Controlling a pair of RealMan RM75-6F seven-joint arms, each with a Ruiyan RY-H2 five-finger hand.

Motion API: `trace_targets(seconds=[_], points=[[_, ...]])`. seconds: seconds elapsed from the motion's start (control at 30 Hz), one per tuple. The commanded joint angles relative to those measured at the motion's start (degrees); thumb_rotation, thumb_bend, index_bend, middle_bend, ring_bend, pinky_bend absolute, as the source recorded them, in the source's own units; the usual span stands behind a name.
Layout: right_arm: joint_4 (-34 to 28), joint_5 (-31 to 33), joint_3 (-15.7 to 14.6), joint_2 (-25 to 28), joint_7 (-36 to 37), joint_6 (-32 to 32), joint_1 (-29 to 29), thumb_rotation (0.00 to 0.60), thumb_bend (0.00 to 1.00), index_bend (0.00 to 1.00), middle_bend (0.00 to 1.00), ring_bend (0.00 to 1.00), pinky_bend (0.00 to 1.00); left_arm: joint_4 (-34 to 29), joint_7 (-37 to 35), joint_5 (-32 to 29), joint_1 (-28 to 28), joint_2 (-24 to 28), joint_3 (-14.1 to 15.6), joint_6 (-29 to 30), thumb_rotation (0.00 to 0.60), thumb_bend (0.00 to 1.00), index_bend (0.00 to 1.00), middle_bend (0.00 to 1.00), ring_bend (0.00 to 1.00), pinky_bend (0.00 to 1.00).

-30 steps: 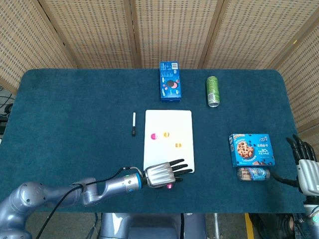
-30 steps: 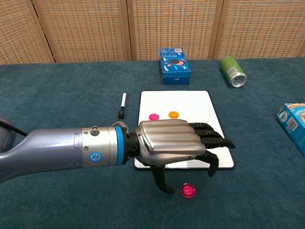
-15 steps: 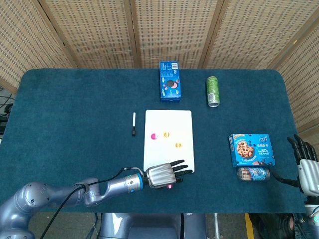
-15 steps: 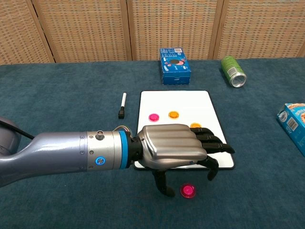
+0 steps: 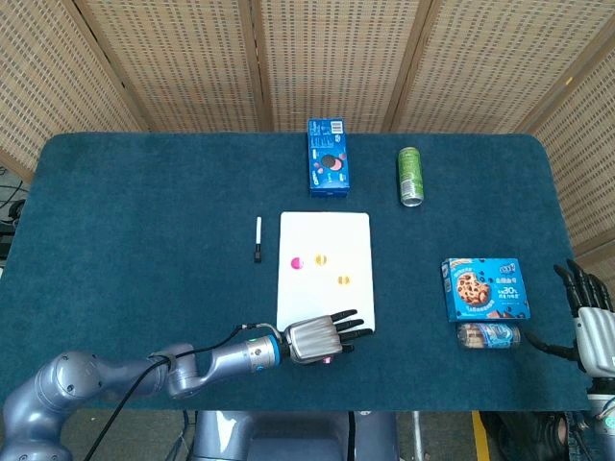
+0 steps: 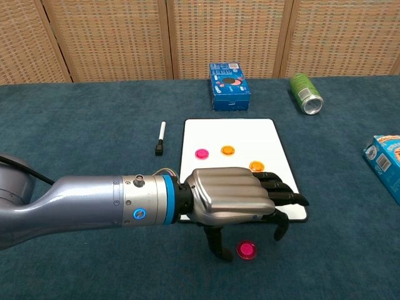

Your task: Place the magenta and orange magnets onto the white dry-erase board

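Nearly done | board holds one magenta, two orange magnets | last magenta magnet on worktop just below board | left hand hovers above it, fingers spread, empty | right hand idle, open

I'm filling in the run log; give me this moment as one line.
left hand open above loose magenta magnet | board: one magenta, two orange magnets | right hand idle, open

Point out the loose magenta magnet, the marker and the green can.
loose magenta magnet (image 6: pixel 247 250), chest view, centre of its top.
marker (image 6: pixel 160 137), chest view, middle of its white barrel.
green can (image 6: pixel 305 94), chest view, its side.
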Motion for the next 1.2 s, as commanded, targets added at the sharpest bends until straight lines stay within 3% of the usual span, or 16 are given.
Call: trace_targets(seconds=[0.03, 0.43, 0.9, 1.2], points=[[-0.02, -0.03, 0.02, 0.02, 0.01, -0.01, -0.01, 0.6, 0.0, 0.0, 0.0, 0.0, 0.01, 0.01, 0.1, -0.17, -0.09, -0.07, 0.09, -0.21, 0.6, 0.22, 0.33, 0.0, 0.0, 0.0], [0.03, -0.21, 0.09, 0.09, 0.35, -0.09, -0.08, 0.6, 0.0, 0.0, 0.0, 0.0, 0.01, 0.46, 0.6, -0.99, -0.38, -0.71, 0.23, -0.7, 0.6, 0.29, 0.33, 0.0, 0.0, 0.0], [0.19, -0.18, 0.32, 0.1, 0.7, 0.2, -0.29, 0.6, 0.0, 0.0, 0.0, 0.0, 0.01, 0.39, 0.64, -1.97, -0.88, -0.81, 0.45, -2.11, 0.6, 0.29, 0.33, 0.0, 0.0, 0.0], [0.3, -0.21, 0.37, 0.06, 0.78, 0.15, -0.3, 0.6, 0.0, 0.0, 0.0, 0.0, 0.01, 0.27, 1.3, -2.58, -0.92, -0.74, 0.58, -2.83, 0.6, 0.32, 0.46, 0.0, 0.0, 0.0]])
